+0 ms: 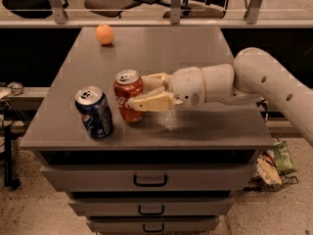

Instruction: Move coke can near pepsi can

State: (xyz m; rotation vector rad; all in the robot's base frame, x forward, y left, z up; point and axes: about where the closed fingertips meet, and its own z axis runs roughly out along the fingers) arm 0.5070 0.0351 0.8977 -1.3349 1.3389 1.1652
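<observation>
My gripper (137, 92) at the coke can (127, 90).
My jaws grip the upright coke can, which stands just beside the pepsi can (94, 112).

The gripper (137, 91) is viewed side-on from above, fairly near. It is seen centre-frame, clamped on the coke can (124, 94).

No legible text on coke can (124, 89), in the claw (137, 91), or pepsi can (95, 113).
</observation>
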